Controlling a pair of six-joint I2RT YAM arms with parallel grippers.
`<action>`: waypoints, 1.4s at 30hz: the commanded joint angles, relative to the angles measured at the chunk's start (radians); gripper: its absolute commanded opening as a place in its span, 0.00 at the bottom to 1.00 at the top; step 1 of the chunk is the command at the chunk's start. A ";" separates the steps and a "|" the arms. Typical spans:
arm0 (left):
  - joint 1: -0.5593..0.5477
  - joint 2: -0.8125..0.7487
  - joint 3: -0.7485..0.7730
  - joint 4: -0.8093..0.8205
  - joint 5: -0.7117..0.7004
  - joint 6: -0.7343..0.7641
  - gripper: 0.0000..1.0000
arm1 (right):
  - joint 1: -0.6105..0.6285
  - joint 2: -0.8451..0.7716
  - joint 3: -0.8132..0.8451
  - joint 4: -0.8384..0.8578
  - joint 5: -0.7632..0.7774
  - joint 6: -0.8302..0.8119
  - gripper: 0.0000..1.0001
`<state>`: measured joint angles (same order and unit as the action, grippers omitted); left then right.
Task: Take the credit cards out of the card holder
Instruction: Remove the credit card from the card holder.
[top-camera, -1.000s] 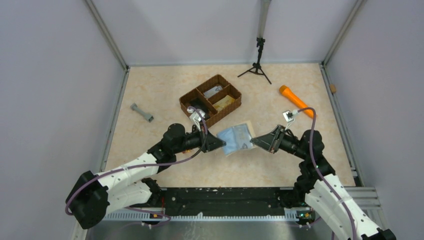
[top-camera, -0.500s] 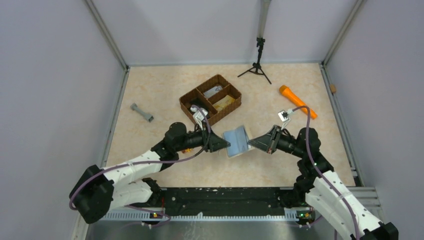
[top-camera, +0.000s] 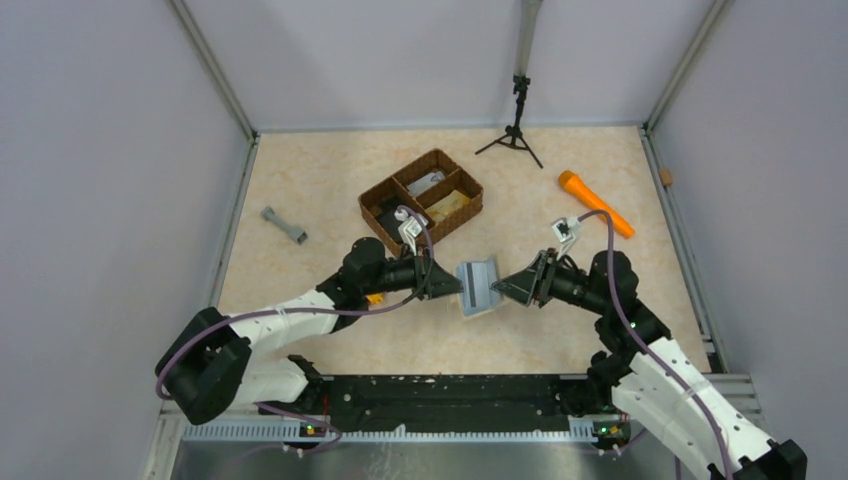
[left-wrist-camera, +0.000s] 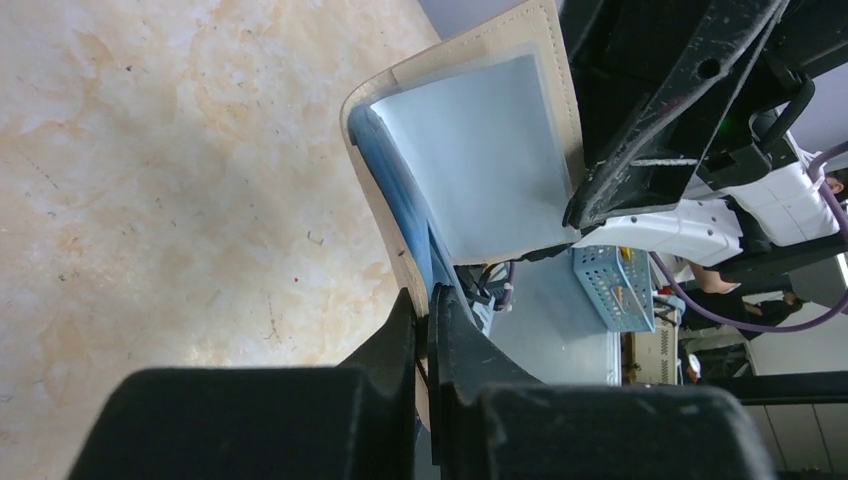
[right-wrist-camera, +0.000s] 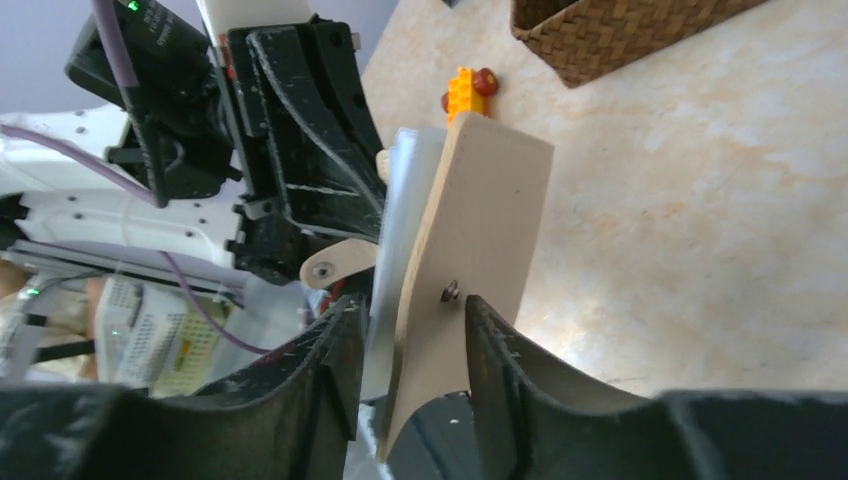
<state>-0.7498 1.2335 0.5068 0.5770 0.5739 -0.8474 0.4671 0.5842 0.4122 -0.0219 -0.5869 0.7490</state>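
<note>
The card holder (top-camera: 478, 286), cream-beige outside and pale blue inside, stands upright and half folded well above the table between both grippers. My left gripper (top-camera: 460, 285) is shut on its lower edge, and in the left wrist view the fingertips (left-wrist-camera: 425, 300) pinch the beige wall of the card holder (left-wrist-camera: 470, 150). My right gripper (right-wrist-camera: 410, 302) is open and straddles the beige flap (right-wrist-camera: 490, 210) near its stud (right-wrist-camera: 451, 291). A tan card (top-camera: 450, 203) and a whitish card (top-camera: 428, 183) lie in the wicker tray. Whether a card sits inside the holder cannot be told.
The brown wicker tray (top-camera: 385, 190) stands behind the left gripper. An orange flashlight (top-camera: 593, 203) lies at the right, a grey dumbbell-shaped piece (top-camera: 284, 226) at the left, a black tripod (top-camera: 515, 135) at the back. A small yellow toy block (right-wrist-camera: 466, 90) sits under the left arm.
The holder was held spread open above the table; now it is folded upright. The left gripper moved slightly inward. The left re-closed on its edge, and the right jaws opened.
</note>
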 joint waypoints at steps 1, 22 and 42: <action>-0.002 -0.009 0.044 0.070 0.030 -0.003 0.00 | 0.010 -0.008 0.050 -0.058 0.045 -0.068 0.50; 0.001 -0.135 0.000 -0.002 0.006 0.029 0.00 | 0.010 -0.084 0.073 -0.191 0.252 -0.066 0.15; 0.013 -0.123 -0.020 0.066 0.023 -0.008 0.53 | 0.010 -0.077 0.004 0.078 0.050 0.110 0.00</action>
<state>-0.7444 1.1042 0.4839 0.5617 0.5835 -0.8410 0.4694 0.5068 0.4057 -0.0383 -0.5030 0.8211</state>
